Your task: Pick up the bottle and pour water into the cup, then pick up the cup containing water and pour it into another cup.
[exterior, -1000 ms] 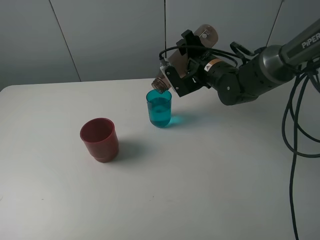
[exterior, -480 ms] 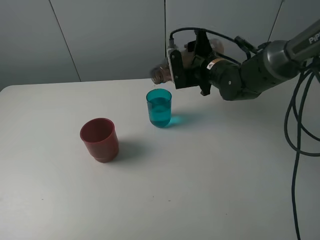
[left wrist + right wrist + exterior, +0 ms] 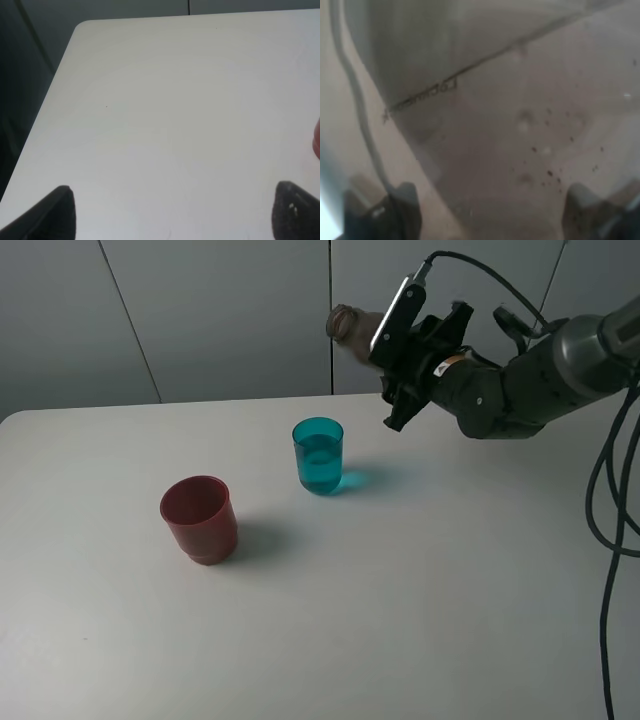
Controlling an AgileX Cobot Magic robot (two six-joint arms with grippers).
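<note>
The white table (image 3: pixel 450 600) carries both cups, and above its far side the right gripper (image 3: pixel 396 326) is clamped on the tall slim smoky grey-brown translucent plastic bottle (image 3: pixel 350 327), held in the air with its neck tilted upward and clear of them. The squat opaque dark red plastic cup (image 3: pixel 200 518) shows no water that I can make out, while the small translucent teal-blue plastic tumbler (image 3: pixel 319 455), upright and well apart from it, is partly filled, so the first pour looks done. Putting the bottle down and tipping the tumbler into the red cup remain, and the left gripper (image 3: pixel 176 215) hangs over bare table, jaws wide, holding nothing.
</note>
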